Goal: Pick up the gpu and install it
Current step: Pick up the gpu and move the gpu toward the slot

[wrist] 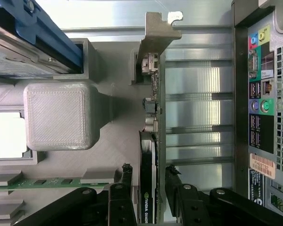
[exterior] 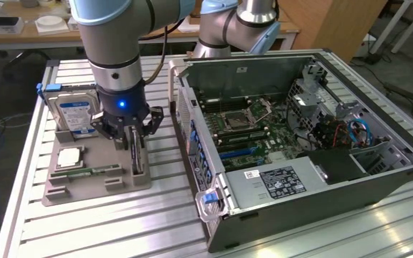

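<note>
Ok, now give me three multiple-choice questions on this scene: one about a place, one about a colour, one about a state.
1. Where is the thin black-faced graphics card with the silvery end bracket?
A lifted in the air
B standing on edge in the grey plastic holder tray
C lying flat on the floor

2. What colour is the narrow memory stick in that tray?
A red
B white
C green

3. How is the robot's hand?
A open, fingers either side of the card
B shut tight on a cable
C shut and empty

Answers:
1 B, its lower edge sits in the tray.
2 C, the strip is green.
3 A, gaps show beside both fingers.
</note>
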You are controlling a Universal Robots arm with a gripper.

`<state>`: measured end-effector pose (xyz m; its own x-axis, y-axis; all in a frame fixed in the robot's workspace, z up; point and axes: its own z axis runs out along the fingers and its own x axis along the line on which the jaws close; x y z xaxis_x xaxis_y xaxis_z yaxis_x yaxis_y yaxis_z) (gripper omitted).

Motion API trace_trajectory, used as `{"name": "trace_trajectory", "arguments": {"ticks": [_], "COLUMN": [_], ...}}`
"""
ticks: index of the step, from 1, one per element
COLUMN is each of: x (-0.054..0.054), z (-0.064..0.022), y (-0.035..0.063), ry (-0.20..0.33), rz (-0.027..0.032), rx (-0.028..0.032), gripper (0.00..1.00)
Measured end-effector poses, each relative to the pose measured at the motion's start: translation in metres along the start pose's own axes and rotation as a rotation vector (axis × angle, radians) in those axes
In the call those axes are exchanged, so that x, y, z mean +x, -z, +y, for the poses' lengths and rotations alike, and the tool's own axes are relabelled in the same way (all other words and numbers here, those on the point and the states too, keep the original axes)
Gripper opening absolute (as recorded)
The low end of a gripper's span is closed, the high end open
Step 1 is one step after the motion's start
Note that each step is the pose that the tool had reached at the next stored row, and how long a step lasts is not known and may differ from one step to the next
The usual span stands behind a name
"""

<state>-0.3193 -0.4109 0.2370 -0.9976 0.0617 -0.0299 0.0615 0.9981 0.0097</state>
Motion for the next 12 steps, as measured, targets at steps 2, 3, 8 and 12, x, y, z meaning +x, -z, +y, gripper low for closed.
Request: {"name": "trace_trajectory", "arguments": {"ticks": [2,3,8,12], "x": [0.0000,0.0000,0.0000,0.0000], "z": [0.0000,0.0000,0.0000,0.0000], "y": [0.0000,0.0000,0.0000,0.0000], "ry": [0.000,0.000,0.000,0.000], "rz": [0.0000,0.0000,0.0000,0.0000], "rx": [0.0000,0.0000,0.0000,0.0000], "gripper": [0.41,0.41,0.33,0.33]}}
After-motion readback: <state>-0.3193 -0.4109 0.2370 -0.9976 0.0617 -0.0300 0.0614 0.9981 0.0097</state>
